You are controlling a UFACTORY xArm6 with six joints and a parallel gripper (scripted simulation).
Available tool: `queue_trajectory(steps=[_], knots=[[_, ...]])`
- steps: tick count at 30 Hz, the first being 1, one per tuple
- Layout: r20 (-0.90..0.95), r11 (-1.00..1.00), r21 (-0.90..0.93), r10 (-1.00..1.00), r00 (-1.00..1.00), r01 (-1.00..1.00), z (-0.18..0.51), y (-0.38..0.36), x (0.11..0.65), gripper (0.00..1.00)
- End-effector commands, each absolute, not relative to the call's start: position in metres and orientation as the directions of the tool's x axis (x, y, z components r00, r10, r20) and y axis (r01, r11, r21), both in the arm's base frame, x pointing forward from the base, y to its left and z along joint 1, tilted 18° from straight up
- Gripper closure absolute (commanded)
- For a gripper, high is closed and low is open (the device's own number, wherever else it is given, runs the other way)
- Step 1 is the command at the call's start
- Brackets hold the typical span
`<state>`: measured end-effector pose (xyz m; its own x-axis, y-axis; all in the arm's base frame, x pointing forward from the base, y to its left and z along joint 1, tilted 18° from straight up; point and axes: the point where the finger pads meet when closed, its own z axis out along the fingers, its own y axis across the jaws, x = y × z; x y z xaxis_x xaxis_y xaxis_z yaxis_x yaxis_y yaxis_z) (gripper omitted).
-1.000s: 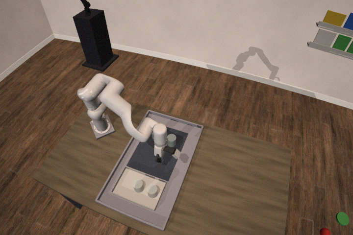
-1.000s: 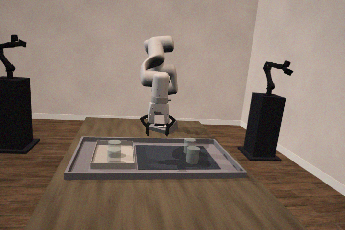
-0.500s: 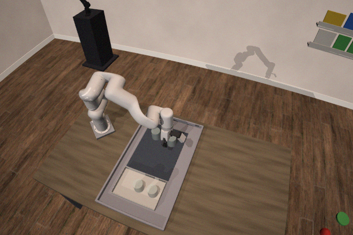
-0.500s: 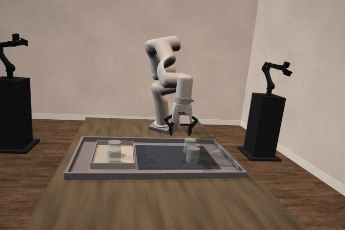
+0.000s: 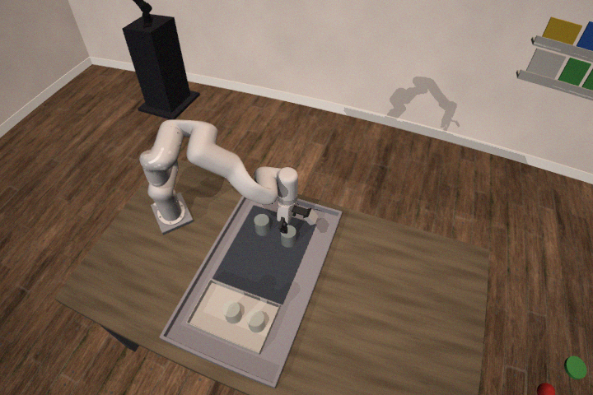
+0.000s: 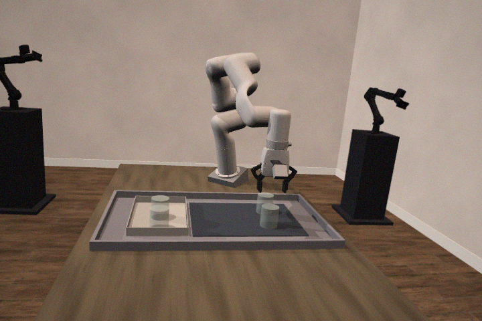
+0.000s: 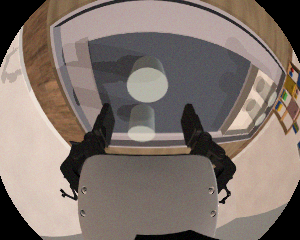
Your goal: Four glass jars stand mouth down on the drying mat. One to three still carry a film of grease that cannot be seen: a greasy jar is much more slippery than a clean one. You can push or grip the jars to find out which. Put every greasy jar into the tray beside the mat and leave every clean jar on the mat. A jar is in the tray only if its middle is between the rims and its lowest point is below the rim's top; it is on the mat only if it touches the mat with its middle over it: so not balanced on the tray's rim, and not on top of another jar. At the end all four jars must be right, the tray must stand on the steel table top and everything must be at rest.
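My gripper (image 5: 283, 226) (image 6: 272, 187) (image 7: 147, 111) is open and empty, fingers down, above the two jars on the dark mat (image 5: 255, 265) (image 6: 226, 219) (image 7: 205, 85). The outer jar (image 5: 288, 237) (image 6: 269, 217) (image 7: 147, 85) stands upright, farther from the arm's base. The inner jar (image 5: 261, 224) (image 6: 264, 202) (image 7: 141, 127) stands upright nearer the base. The cream tray (image 5: 213, 321) (image 6: 156, 231) lies flat beside the mat. It holds an inner jar (image 5: 231, 312) (image 6: 160, 199) and an outer jar (image 5: 256, 322) (image 6: 159, 219), both upright. All look pale green; grease cannot be seen.
The grey-mauve steel top (image 5: 231, 358) (image 6: 112, 223) surrounds mat and tray, with a raised rim (image 5: 278, 374) (image 6: 219, 245). The arm's base (image 5: 171, 214) (image 6: 227, 176) stands beside it on the wooden table (image 5: 390, 298) (image 6: 230, 283). The two mat jars stand with a gap between them.
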<state>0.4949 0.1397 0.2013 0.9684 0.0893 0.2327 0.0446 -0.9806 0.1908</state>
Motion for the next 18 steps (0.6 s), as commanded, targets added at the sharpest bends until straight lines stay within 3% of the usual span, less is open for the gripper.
queue_trajectory(steps=[1, 18], knots=[[0.234, -0.981, 0.191, 0.089, 0.968, 0.044, 0.185, 0.138, 0.500, 0.00], [0.234, -0.981, 0.191, 0.089, 0.968, 0.044, 0.160, 0.133, 0.507, 0.00]])
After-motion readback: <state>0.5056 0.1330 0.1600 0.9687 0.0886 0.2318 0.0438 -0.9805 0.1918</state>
